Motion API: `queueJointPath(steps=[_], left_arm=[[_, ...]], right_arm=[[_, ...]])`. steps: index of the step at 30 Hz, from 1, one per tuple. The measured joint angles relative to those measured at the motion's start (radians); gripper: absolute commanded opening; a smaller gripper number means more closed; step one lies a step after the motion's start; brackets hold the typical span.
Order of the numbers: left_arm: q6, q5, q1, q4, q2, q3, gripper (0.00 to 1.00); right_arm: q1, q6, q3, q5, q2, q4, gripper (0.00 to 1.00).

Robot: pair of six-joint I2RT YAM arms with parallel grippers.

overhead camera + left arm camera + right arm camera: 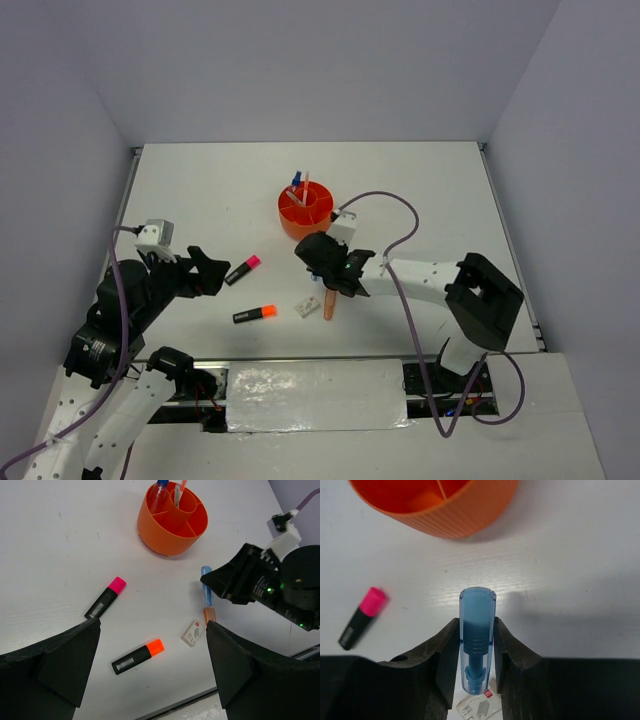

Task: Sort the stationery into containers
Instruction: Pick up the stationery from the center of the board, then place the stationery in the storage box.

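Note:
My right gripper is shut on a blue-clear marker, held just off the table in front of the orange tub. From the side, the marker hangs upright with a separate salmon object lying on the table near it. A white eraser lies just beneath it. A pink-capped highlighter and an orange-capped highlighter lie flat on the table. My left gripper hovers open beside the pink one, holding nothing. The tub holds thin pens standing upright.
Grey walls close in the white table on three sides. The right arm's purple cable loops over the table right of the tub. A black mount sits at the right front.

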Motion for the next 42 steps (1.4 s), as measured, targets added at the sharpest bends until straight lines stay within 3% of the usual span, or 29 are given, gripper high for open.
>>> queueJointPath(steps=[7,11,15,17,24,32,42], left_arm=[[0.0,0.0,-0.006,0.0,-0.005,0.0,0.99],[0.0,0.0,-0.008,0.0,-0.013,0.0,0.99],[0.0,0.0,-0.008,0.0,-0.03,0.0,0.99],[0.0,0.0,-0.008,0.0,-0.033,0.0,0.99],[0.003,0.009,-0.008,0.003,-0.048,-0.002,0.99],[0.023,0.038,-0.013,0.01,-0.068,-0.002,0.99],[0.026,0.075,-0.013,0.022,-0.07,-0.01,0.99]], right_arm=[[-0.038,-0.153,-0.111,-0.021,-0.234,0.102,0.16],[-0.177,-0.333,-0.211,-0.139,-0.357,0.196,0.16],[-0.341,-0.549,-0.202,-0.335,-0.365,0.276,0.15],[-0.398,-0.645,-0.15,-0.452,-0.327,0.282,0.11],[-0.607,-0.844,0.177,-0.902,-0.032,0.291,0.13],[-0.636,-0.977,0.526,-1.141,0.261,0.215,0.16],[-0.636,-0.994,0.641,-1.265,0.398,0.186,0.19]])
